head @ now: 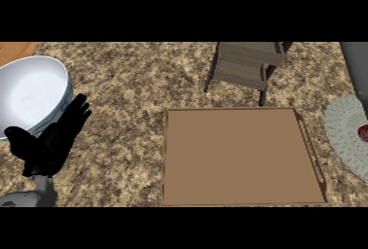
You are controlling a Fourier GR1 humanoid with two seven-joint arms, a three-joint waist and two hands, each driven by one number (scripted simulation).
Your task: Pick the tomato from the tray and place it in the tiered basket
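Observation:
The brown tray [243, 155] lies flat in the middle of the counter, and nothing shows on its surface. Just behind it stands the tiered basket [248, 65], made of grey slats on dark legs. A small red round thing [363, 132], perhaps the tomato, sits at the view's right edge on a pale round plate [345, 131] and is cut off by that edge. My left hand [54, 138] rests open at the left, fingers up, beside a white bowl and far from the tray. My right hand does not show.
A large white bowl [28, 95] stands at the far left, touching the area by my left hand's fingertips. A grey upright shape [357, 68] runs down the upper right edge. Speckled counter surrounds the tray.

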